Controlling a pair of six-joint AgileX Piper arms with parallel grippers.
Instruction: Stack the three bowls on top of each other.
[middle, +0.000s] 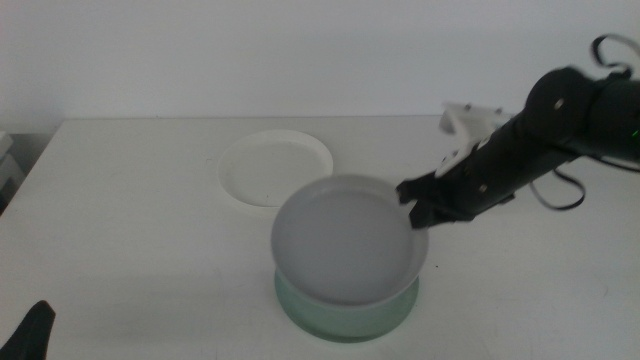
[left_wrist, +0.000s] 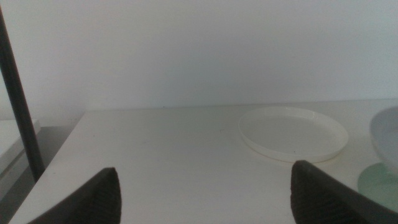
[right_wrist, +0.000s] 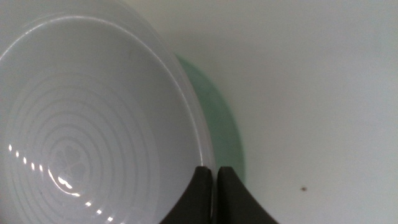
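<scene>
Right gripper (middle: 418, 208) pinches the grey-blue bowl's (middle: 345, 240) rim, jaws pressed together, holding it above the pale green bowl (middle: 345, 318).

Left gripper (left_wrist: 205, 196) spread, idle.

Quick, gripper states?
Left gripper: open, holding nothing, waiting.
Right gripper: shut on the grey-blue bowl rim, over the green bowl.

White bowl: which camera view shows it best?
The left wrist view: the white bowl lies whole and unobstructed on the table. The middle view also shows it, but its near rim is hidden behind the grey-blue bowl. The right wrist view does not show it.
</scene>
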